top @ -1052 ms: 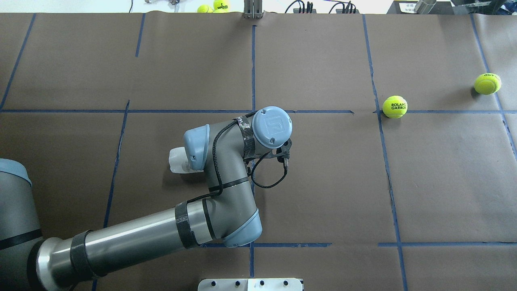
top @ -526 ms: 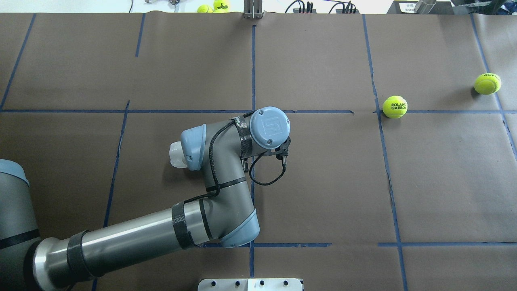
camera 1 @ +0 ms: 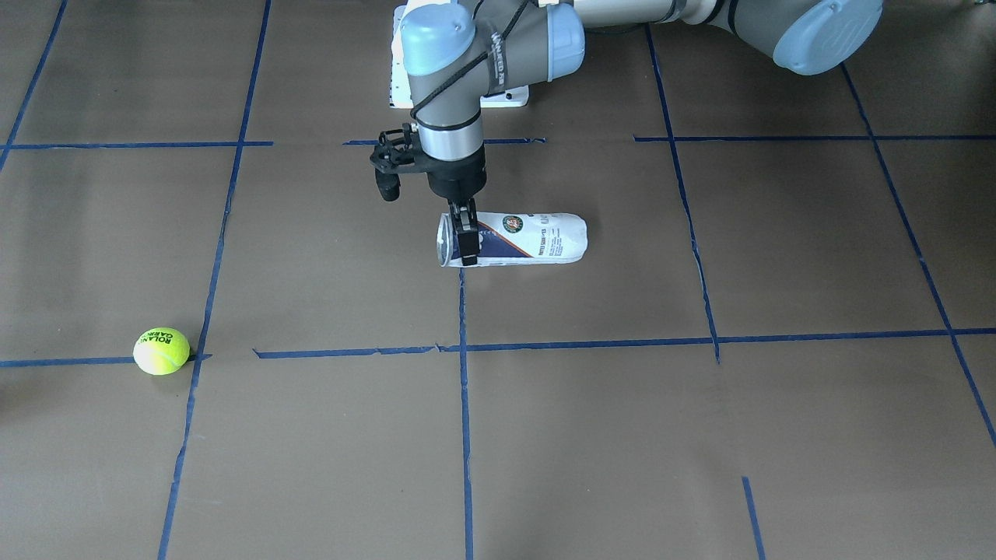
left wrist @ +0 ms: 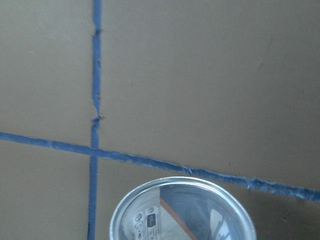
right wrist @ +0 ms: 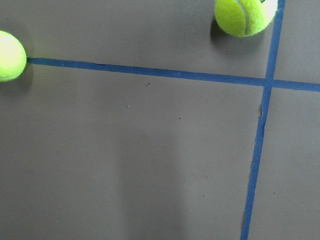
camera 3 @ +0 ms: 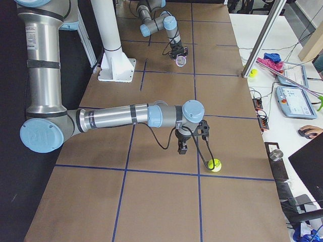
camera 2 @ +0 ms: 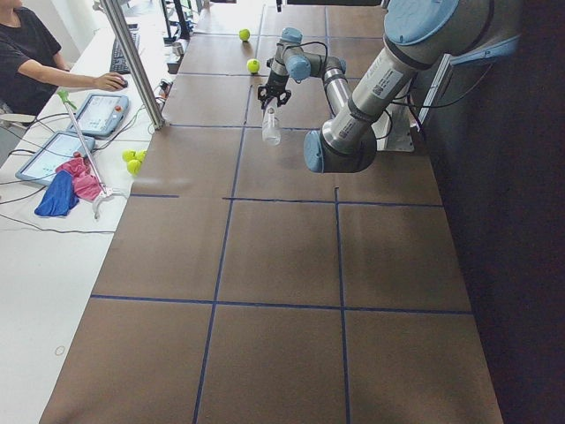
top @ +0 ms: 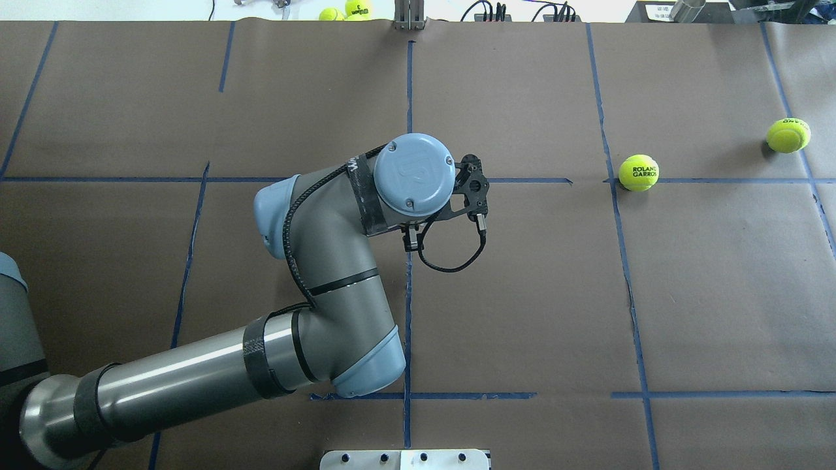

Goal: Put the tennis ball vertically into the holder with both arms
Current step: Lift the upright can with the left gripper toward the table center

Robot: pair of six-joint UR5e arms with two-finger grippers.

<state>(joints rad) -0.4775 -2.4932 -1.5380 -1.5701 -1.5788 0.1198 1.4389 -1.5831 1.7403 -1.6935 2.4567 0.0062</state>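
The holder [camera 1: 529, 237], a clear can with a white and navy label, is held on its side in the air above mid-table, its open end toward my right. My left gripper [camera 1: 465, 233] is shut on it just behind the rim. The rim fills the bottom of the left wrist view [left wrist: 182, 210]. In the overhead view my arm hides the can. A tennis ball [top: 638, 172] lettered ROLAND GARROS sits on a blue tape line at the right, and a second ball [top: 788, 135] lies farther right. My right gripper [camera 3: 182, 149] shows only in the exterior right view, near a ball [camera 3: 215, 165]; I cannot tell its state.
Two more balls [top: 346, 10] lie beyond the far table edge. A white base plate [top: 405, 459] is at the near edge. An operator [camera 2: 35, 53] sits at a side desk. Blue tape lines [top: 408, 98] grid the brown table cover.
My left arm has swung away from the robot's base and its wrist has come nearer the overhead camera. The can end that showed to the left of the wrist is now hidden under the arm.
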